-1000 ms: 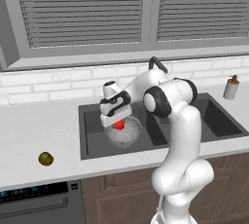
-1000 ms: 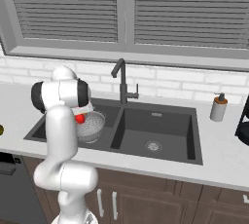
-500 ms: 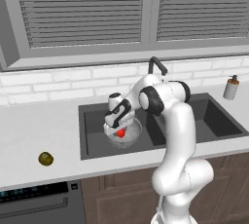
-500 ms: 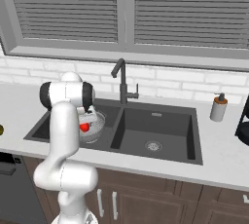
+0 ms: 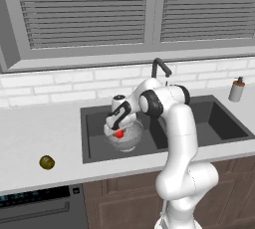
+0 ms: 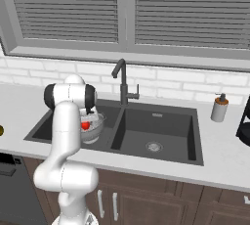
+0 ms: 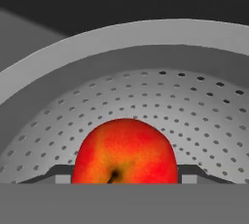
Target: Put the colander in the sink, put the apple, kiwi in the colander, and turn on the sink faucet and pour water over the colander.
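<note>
kiwi (image 5: 47, 162) on counter, well left of sink (image 5: 94, 118). gripper (image 5: 117, 129) down inside colander (image 5: 125, 138) in left basin, jaws part-open, closed on apple (image 5: 119, 134). apple low over colander floor. judgement: release next, then go left for kiwi.

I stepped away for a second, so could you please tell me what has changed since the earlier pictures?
The gripper carried the apple down into the colander in the sink; its jaws remain closed on it. The kiwi and sink faucet stayed put; the colander tipped and shifted slightly.
</note>
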{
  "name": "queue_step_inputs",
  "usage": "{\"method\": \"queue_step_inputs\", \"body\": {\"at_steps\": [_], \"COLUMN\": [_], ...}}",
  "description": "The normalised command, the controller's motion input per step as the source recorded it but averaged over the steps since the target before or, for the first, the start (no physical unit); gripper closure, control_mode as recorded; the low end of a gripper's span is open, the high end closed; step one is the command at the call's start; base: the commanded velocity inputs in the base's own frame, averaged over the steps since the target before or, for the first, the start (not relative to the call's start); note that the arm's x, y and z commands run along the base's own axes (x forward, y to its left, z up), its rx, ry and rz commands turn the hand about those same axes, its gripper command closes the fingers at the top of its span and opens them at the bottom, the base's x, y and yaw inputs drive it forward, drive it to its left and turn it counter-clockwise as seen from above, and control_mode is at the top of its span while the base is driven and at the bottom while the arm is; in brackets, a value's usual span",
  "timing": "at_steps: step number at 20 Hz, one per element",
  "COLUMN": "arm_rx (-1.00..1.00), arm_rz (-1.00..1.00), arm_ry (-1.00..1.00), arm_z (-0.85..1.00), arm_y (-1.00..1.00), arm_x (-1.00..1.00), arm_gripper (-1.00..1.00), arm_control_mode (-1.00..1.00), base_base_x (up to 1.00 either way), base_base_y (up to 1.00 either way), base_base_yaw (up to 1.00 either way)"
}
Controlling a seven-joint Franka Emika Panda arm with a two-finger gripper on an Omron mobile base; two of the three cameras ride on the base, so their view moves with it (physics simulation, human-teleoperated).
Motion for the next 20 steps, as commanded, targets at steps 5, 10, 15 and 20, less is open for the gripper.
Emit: {"method": "queue_step_inputs", "body": {"at_steps": [5, 10, 15, 20], "arm_rx": [0.02, 0.0, -0.02, -0.02], "arm_rz": [0.0, 0.0, 0.0, 0.0], "arm_ry": [0.0, 0.0, 0.07, 0.11], "arm_z": [-0.01, -0.01, 0.14, 0.41], "arm_y": [-0.17, -0.16, -0.38, -0.32], "arm_x": [0.0, 0.0, 0.0, 0.0], "arm_gripper": [-1.0, -1.0, -1.0, -1.0], "arm_control_mode": [-1.0, -1.0, -1.0, -1.0], "base_base_x": [0.0, 0.0, 0.0, 0.0], "base_base_y": [0.0, 0.0, 0.0, 0.0], "base_base_yaw": [0.0, 0.0, 0.0, 0.0]}}
